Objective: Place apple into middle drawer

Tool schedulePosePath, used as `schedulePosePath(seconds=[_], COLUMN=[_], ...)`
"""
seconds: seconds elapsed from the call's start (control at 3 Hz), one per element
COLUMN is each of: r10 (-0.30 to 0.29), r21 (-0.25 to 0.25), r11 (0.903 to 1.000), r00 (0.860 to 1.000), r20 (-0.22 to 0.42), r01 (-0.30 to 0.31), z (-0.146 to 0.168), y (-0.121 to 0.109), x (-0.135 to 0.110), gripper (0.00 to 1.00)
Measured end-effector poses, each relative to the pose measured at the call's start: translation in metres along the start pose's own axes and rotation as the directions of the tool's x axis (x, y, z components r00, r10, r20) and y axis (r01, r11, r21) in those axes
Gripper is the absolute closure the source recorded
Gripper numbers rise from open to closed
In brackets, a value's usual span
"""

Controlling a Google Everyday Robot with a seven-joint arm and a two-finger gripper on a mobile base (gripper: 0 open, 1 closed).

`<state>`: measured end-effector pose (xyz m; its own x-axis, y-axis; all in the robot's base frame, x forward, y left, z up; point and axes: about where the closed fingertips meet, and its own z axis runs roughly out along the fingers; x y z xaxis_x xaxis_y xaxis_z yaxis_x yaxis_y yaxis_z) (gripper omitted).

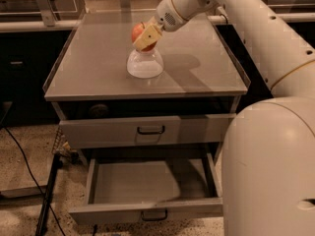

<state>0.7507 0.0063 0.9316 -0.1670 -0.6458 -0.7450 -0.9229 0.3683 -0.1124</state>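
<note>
The red and yellowish apple (137, 31) is held in my gripper (143, 37) over the cabinet top, just above the white upturned bowl (144, 64). One tan finger (148, 37) crosses the apple's front; the other finger is hidden behind it. I cannot tell whether the apple touches the bowl. The middle drawer (147, 182) is pulled out at the bottom of the view, a wide shallow grey tray with nothing in it and a small dark handle (154, 215) on its front.
The grey cabinet top (98, 68) has raised side rims. The drawer above the open one (147, 130) is closed. My white arm and body (268, 161) fill the right side. A dark cable (29, 176) lies on the floor at left.
</note>
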Motion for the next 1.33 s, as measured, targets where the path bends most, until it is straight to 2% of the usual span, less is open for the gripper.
schedulePosePath(seconds=[0.33,0.67,1.0,1.33], r10=[-0.050,-0.085,-0.094,-0.029], r21=[-0.007,-0.011,0.000,-0.039], r11=[0.9987,0.9963,0.9956,0.9989], r00=[0.999,0.996,0.995,0.999], r20=[0.011,0.018,0.020,-0.045], r01=[0.050,0.085,0.094,0.028], z=[-0.028,-0.066,-0.111,-0.150], y=[0.009,0.023,0.047,0.103], x=[-0.009,-0.008,0.003,0.053], gripper=[1.00,1.00,1.00,1.00])
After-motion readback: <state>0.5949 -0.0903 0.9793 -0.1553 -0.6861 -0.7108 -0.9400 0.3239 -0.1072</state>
